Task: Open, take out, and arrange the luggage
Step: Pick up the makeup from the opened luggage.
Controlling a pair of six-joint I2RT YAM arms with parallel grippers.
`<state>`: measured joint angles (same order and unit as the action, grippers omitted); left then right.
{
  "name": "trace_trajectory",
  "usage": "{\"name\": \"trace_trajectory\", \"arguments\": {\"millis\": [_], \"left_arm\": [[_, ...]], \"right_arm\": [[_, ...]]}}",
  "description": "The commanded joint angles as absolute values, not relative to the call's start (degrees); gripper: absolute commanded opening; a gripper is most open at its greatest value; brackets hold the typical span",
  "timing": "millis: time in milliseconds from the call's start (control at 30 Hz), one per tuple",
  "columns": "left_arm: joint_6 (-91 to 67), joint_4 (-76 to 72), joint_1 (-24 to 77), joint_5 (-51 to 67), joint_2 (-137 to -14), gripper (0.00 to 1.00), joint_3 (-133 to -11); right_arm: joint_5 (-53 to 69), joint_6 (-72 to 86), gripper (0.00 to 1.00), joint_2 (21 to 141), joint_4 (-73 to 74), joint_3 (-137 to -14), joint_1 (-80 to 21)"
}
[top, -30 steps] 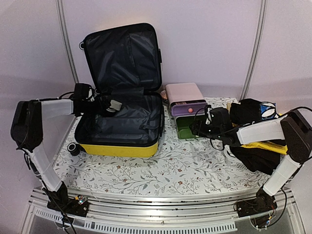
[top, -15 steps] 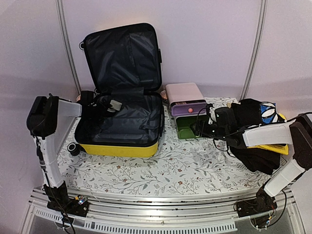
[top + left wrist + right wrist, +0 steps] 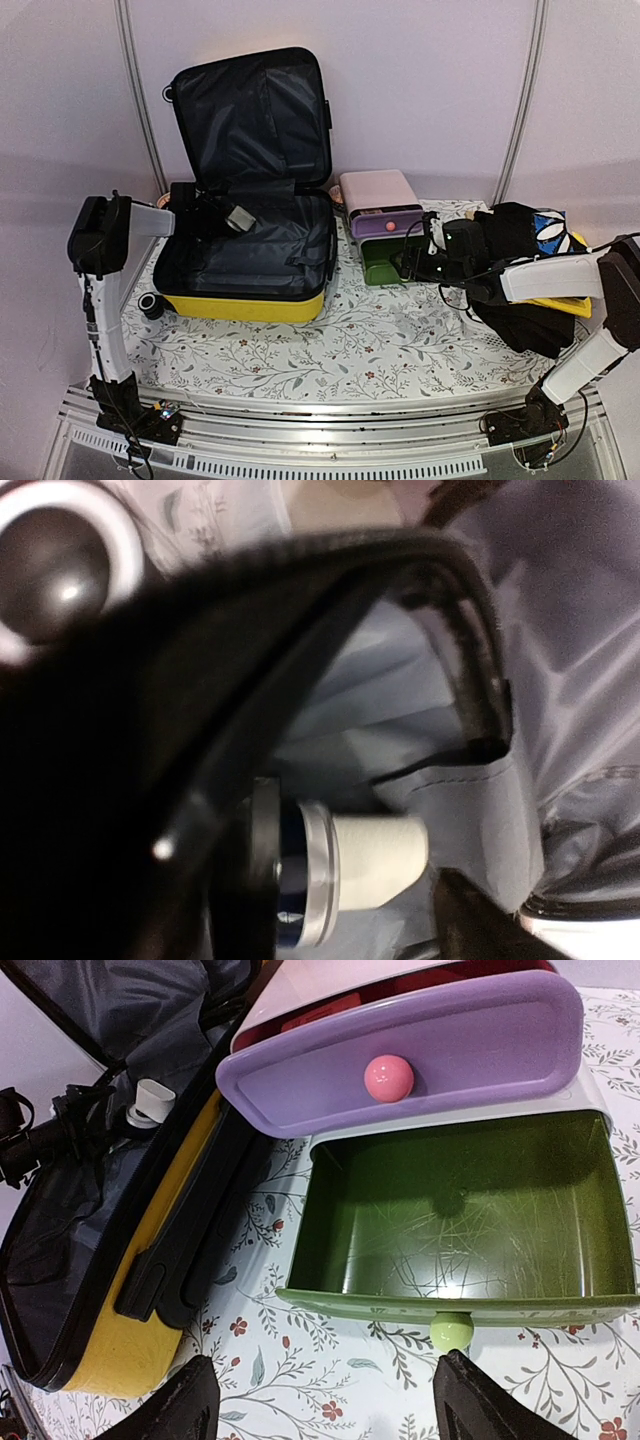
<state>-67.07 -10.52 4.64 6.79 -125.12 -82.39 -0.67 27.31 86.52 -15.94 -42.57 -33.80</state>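
Note:
The yellow luggage (image 3: 245,305) lies open on the table, its black-lined lid (image 3: 250,110) standing upright. My left gripper (image 3: 228,218) reaches into the back left of the lower half. A small bottle (image 3: 375,858) with a white cap, a silver ring and a dark blue body lies between its wide jaws; whether they touch it I cannot tell. The right wrist view shows the bottle (image 3: 150,1100) poking up from the luggage (image 3: 110,1360). My right gripper (image 3: 330,1410) hangs open and empty over the cloth, just in front of the green drawer's knob (image 3: 451,1332).
A small drawer box (image 3: 378,188) stands right of the luggage, its purple drawer (image 3: 400,1060) slightly open and its green drawer (image 3: 470,1210) pulled out, nothing in it. Black clothing (image 3: 520,300) is piled at the far right. A luggage wheel (image 3: 150,305) sticks out front left.
The left arm's elbow has swung in toward the luggage and its gripper has shifted slightly right around the bottle, jaws narrowing a little. The right gripper has hardly moved.

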Motion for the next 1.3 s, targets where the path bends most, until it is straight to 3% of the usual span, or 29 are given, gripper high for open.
{"name": "trace_trajectory", "arguments": {"millis": [0,133,300,367,433,533,600,767,933,1100,1233,1267], "left_arm": [[-70.85,-15.96,4.56,9.84,-129.74,0.74,-81.74],[-71.14,-16.62,4.60,11.08,-131.39,0.73,-82.96],[-69.08,-15.79,4.83,12.72,-132.18,0.49,-83.74],[-68.15,-14.47,5.19,12.22,-131.91,0.47,-83.91],[-66.78,-12.61,5.56,11.01,-131.32,0.49,-84.05],[-63.31,-5.54,6.24,8.05,-130.62,0.65,-86.16],[-60.54,0.66,6.72,5.39,-131.05,0.70,-89.86],[-58.82,19.59,7.87,-1.98,-135.90,0.71,-102.80],[-59.18,28.23,8.50,-0.92,-141.99,0.67,-112.53],[-60.84,32.86,8.56,-3.99,-142.69,0.43,-114.92],[-60.70,32.53,8.60,-5.65,-139.55,0.11,-112.50],[-60.39,32.52,8.59,-5.63,-138.36,0.07,-111.88]], "right_arm": [[-0.12,26.56,0.76,84.61,-17.24,-41.87,-34.10],[-0.12,26.37,0.76,84.61,-17.26,-41.95,-34.15],[-0.18,26.38,0.76,84.84,-17.31,-41.99,-34.10],[-0.12,26.52,0.76,85.14,-17.25,-42.16,-34.12],[-0.01,26.69,0.76,85.44,-17.29,-42.29,-34.10],[0.21,26.97,0.76,85.53,-17.31,-42.29,-34.10],[0.26,27.07,0.76,85.35,-17.32,-42.19,-34.12],[0.22,27.28,0.76,84.96,-17.45,-41.68,-34.10],[0.21,27.59,0.76,84.91,-17.53,-41.26,-34.15],[-0.04,28.02,0.76,84.07,-17.61,-40.34,-34.10],[-0.23,27.97,0.76,83.74,-17.75,-40.01,-34.11],[-0.24,28.02,0.76,83.69,-17.73,-40.04,-34.10]]}}
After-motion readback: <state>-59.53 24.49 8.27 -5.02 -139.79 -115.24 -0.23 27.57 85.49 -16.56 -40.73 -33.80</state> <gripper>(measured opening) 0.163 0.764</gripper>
